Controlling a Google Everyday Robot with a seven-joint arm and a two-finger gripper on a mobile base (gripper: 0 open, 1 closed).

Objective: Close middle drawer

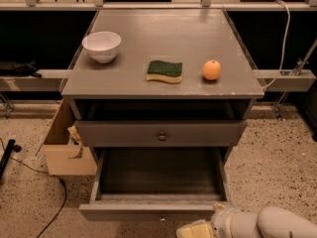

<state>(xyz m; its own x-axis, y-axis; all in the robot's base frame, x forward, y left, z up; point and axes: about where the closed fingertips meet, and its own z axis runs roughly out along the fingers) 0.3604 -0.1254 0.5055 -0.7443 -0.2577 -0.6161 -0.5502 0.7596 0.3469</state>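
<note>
The grey cabinet (163,90) faces me. Its upper drawer (162,133), the one with the round metal knob, stands slightly out. Below it the middle drawer (148,211) is pulled far out, its deep grey box empty and its flat front near the bottom edge of the view. My gripper (192,230) comes in at the bottom right on a white arm (270,224). Its yellowish tip is just in front of the right part of the middle drawer's front, partly cut off by the frame edge.
On the cabinet top stand a white bowl (102,45), a green and yellow sponge (164,71) and an orange (211,70). An open cardboard box (64,148) sits on the speckled floor at the left. A black cable (44,182) runs across the floor.
</note>
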